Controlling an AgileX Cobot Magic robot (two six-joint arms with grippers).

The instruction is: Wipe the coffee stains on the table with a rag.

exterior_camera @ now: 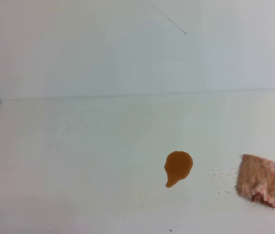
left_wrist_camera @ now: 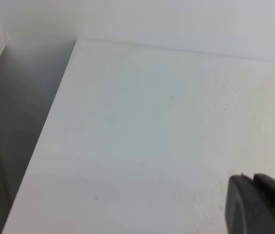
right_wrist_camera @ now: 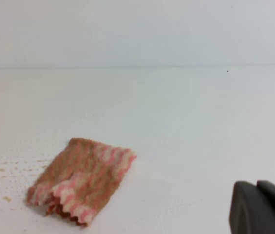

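Rag: small squarish pinkish-brown cloth rag with pink-and-white zigzag edges (exterior_camera: 262, 180), lying on the large plain white bench (exterior_camera: 79, 161) toward 4 o'clock in the high view, untouched, one near edge rumpled and slightly lifted.

Handling: it looks soft, light and limp (likely to fold or bunch when pinched). It should not slip much, since the weave is textured. The raised, frilled edge at its near side, or a pinch down into the middle, looks the easiest place to take hold.

Stain: one orange-brown teardrop blot of coffee (exterior_camera: 177, 166) with a short tail pointing toward 7 o'clock, at 9 o'clock from the rag and apart from it. Faint speckles dot the bench between them.

Right gripper: dark fingers at the lower right corner of the right wrist view (right_wrist_camera: 264, 209), pressed together and holding nothing. The rag (right_wrist_camera: 81, 179) lies toward 9 o'clock from it, apart, not touching.

Left gripper: dark fingers at the lower right corner of its wrist view (left_wrist_camera: 261, 204), seemingly together with only a thin seam between them, though too little shows, so I cannot tell for certain. Only bare bench lies ahead.

Progress: by my reading, wiping has not begun. The rag must be picked up first.
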